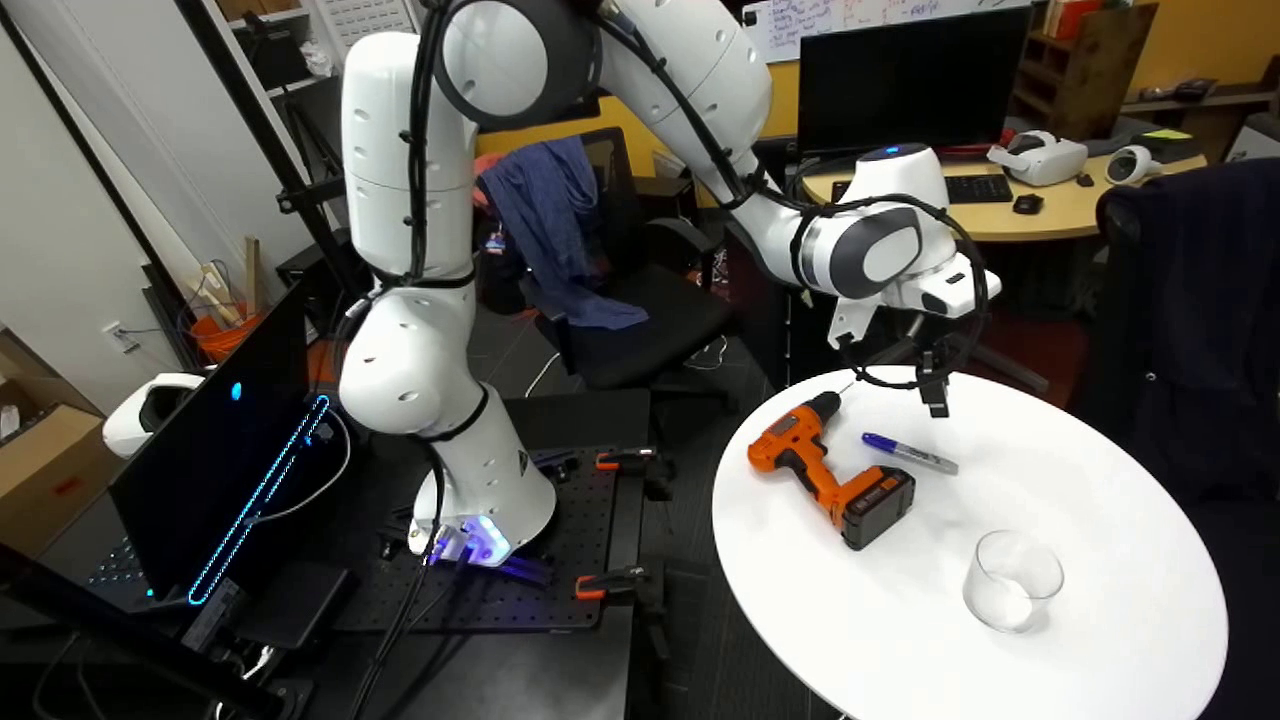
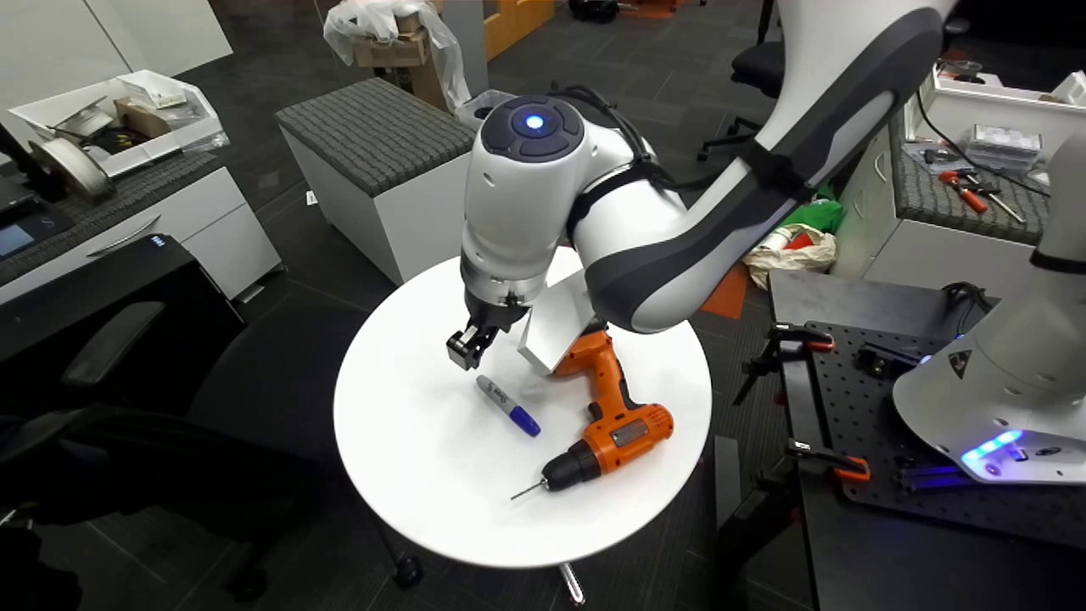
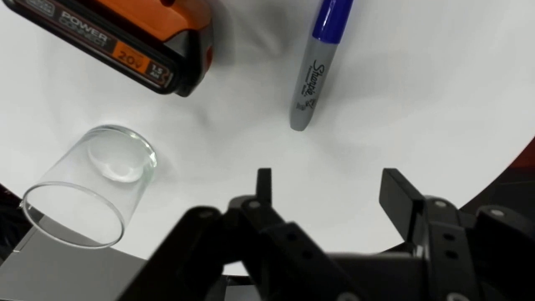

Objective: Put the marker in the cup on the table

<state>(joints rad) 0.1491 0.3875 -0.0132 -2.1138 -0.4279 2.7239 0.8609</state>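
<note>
We logged one orange-and-black power drill (image 1: 822,480), lying on its side; its battery (image 3: 133,57) read "20V" in the wrist view. One black office chair (image 1: 650,325), a blue garment (image 1: 560,225) draped over its back. One tan wooden worktop (image 1: 1010,224), on which we counted a keyboard (image 1: 978,189), a mouse (image 1: 1028,204) and a white headset (image 1: 1045,163); a black monitor (image 1: 912,85) stood behind the keyboard. In an exterior view we listed one grey-topped white cabinet (image 2: 382,144) and one filled white tray (image 2: 165,151) beside a spool (image 2: 75,165).

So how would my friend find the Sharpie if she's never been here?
Find the round white table, then the orange cordless drill on it. Beside the drill, not touching it, lies the Sharpie marker: slim and gray with a blue cap, unlike the chunky drill and the clear tumbler.
</note>
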